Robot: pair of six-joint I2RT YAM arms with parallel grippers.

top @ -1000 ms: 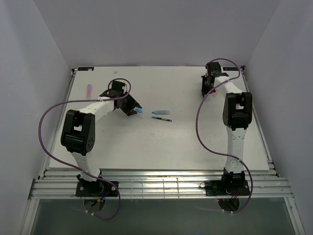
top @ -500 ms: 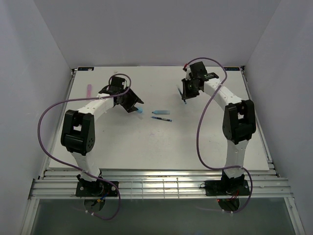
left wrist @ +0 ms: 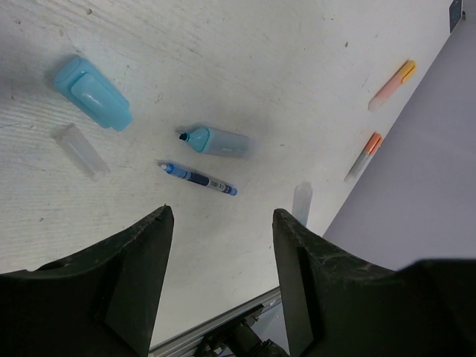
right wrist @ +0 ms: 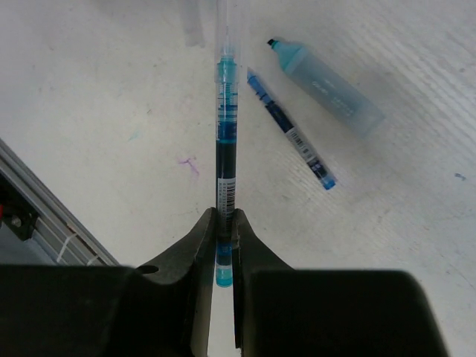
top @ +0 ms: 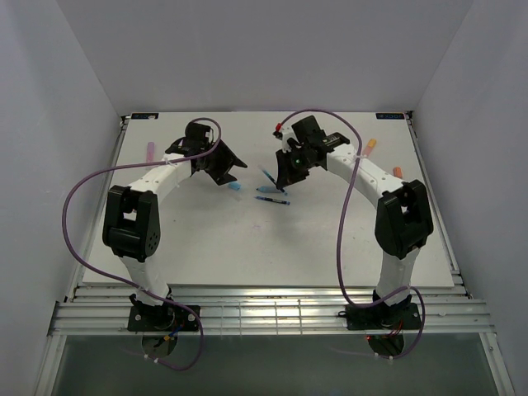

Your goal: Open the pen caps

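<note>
My right gripper (right wrist: 224,216) is shut on a thin dark blue pen (right wrist: 224,141), held above the middle of the table (top: 247,239); the pen's far end looks covered by a clear cap (right wrist: 222,26). Under it lie another thin blue pen (right wrist: 290,130) and an uncapped light blue highlighter (right wrist: 331,89). My left gripper (left wrist: 222,212) hangs open and empty over the table. In the left wrist view a loose light blue cap (left wrist: 93,93) and a clear cap (left wrist: 80,151) lie left of the highlighter (left wrist: 216,140) and the thin pen (left wrist: 197,178).
A pink highlighter (top: 150,152) lies at the far left. Two orange-capped highlighters (left wrist: 392,84) (left wrist: 364,156) lie near the right wall. Grey walls close in three sides of the table.
The right arm has swung from the back right corner to the middle, carrying the thin pen. The left gripper has opened wider and drawn back from the light blue cap.
</note>
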